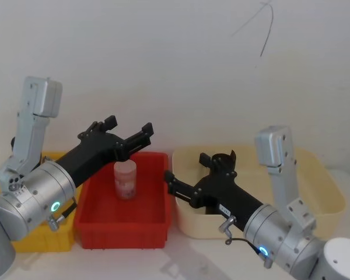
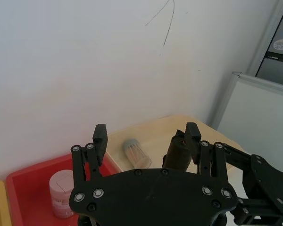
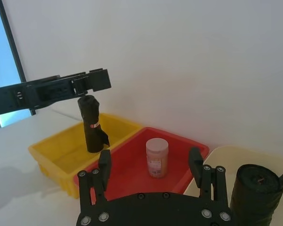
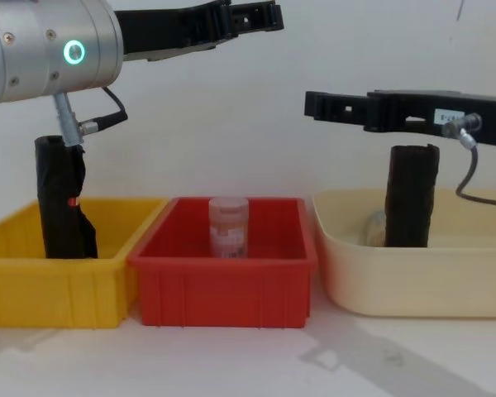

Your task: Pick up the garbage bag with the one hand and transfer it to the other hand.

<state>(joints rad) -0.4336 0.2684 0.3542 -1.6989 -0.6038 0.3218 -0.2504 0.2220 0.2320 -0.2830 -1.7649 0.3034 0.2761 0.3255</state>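
The garbage bag (image 4: 411,198), a plain black roll, stands upright in the cream bin (image 4: 397,281). It shows large in the right wrist view (image 3: 259,193). My right gripper (image 4: 314,104), on the blue-lit arm, hovers open just above the bag's top, not touching it; its fingers (image 3: 104,162) are spread wide. My left gripper (image 1: 128,133), on the green-lit arm, is held high over the red bin and is open with nothing in it. In the left wrist view the bag (image 2: 177,154) stands beyond the left gripper (image 2: 146,134).
A red bin (image 1: 122,221) in the middle holds a pinkish jar (image 1: 125,178). A yellow bin (image 4: 33,281) on the left holds a black roll with a red mark (image 4: 64,203). A clear cup (image 2: 134,153) lies in the cream bin. A white wall rises close behind.
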